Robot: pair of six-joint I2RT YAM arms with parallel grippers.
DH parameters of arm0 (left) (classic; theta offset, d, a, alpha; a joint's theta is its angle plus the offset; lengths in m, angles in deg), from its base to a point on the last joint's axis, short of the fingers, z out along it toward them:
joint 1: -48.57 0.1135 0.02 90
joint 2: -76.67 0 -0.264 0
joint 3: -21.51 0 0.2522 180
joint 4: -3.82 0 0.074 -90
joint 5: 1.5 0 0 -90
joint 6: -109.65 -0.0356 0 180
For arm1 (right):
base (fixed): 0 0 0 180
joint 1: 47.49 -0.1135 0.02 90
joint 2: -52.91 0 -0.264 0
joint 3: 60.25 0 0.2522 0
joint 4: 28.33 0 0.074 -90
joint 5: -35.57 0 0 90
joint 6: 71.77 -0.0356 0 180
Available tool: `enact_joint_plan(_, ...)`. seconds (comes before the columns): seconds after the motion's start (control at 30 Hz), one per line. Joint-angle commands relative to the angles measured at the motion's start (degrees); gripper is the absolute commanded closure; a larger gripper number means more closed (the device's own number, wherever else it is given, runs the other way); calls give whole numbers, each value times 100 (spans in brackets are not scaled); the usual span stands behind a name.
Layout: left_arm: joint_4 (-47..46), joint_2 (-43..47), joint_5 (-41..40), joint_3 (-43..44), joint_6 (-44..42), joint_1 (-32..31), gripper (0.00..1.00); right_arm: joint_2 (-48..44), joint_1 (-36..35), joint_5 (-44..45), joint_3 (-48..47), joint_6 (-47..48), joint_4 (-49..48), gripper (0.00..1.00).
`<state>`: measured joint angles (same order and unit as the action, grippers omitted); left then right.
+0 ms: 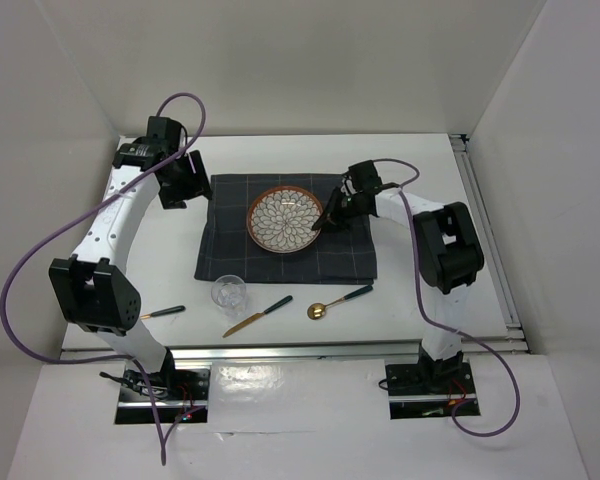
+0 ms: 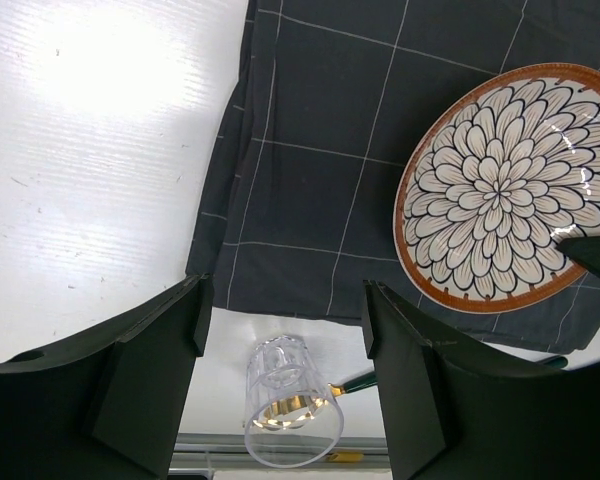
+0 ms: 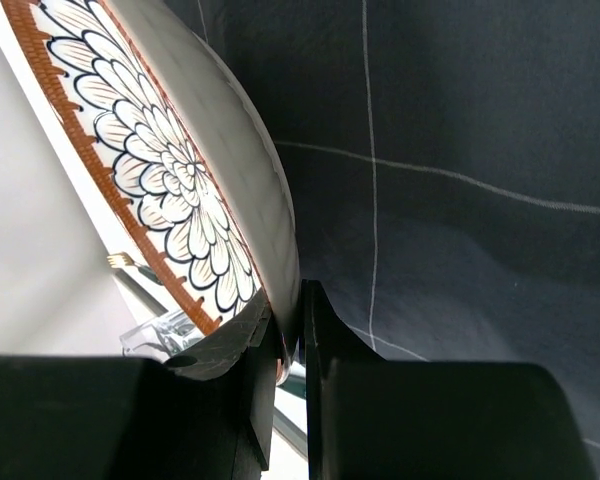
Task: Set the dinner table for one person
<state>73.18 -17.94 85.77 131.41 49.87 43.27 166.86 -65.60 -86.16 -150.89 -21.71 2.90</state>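
Observation:
On the white dinner table (image 1: 170, 262) lies a dark grey checked placemat (image 1: 230, 245) with a flower-patterned plate (image 1: 284, 220) on its middle. My right gripper (image 1: 326, 222) is shut on the plate's right rim. The right wrist view shows that rim pinched between the fingers of the right gripper (image 3: 290, 330). My left gripper (image 1: 185, 186) hangs open and empty over the placemat's left edge. From the left wrist, the left gripper (image 2: 285, 310) frames a clear glass (image 2: 290, 415), with the plate (image 2: 505, 190) at the right.
In front of the placemat stand a clear glass (image 1: 229, 294), a gold knife (image 1: 258, 316) with a dark green handle and a gold spoon (image 1: 338, 302). A fork (image 1: 162, 313) lies at the front left beside the left arm. Silver rails (image 1: 310, 350) edge the table.

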Motion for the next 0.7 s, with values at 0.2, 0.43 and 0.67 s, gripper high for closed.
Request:
enact_joint_plan(0.2,57,197,-44,28,-25,-15,23,119,0,-633,-249,-66,-737,100)
enact_joint_plan(0.43,57,197,-44,142,-25,-15,23,-83,0,-38,-319,127,-71,26)
enact_joint_plan(0.67,294,311,-114,519,36,-15,21,-1137,-139,1518,-538,461,730,6)
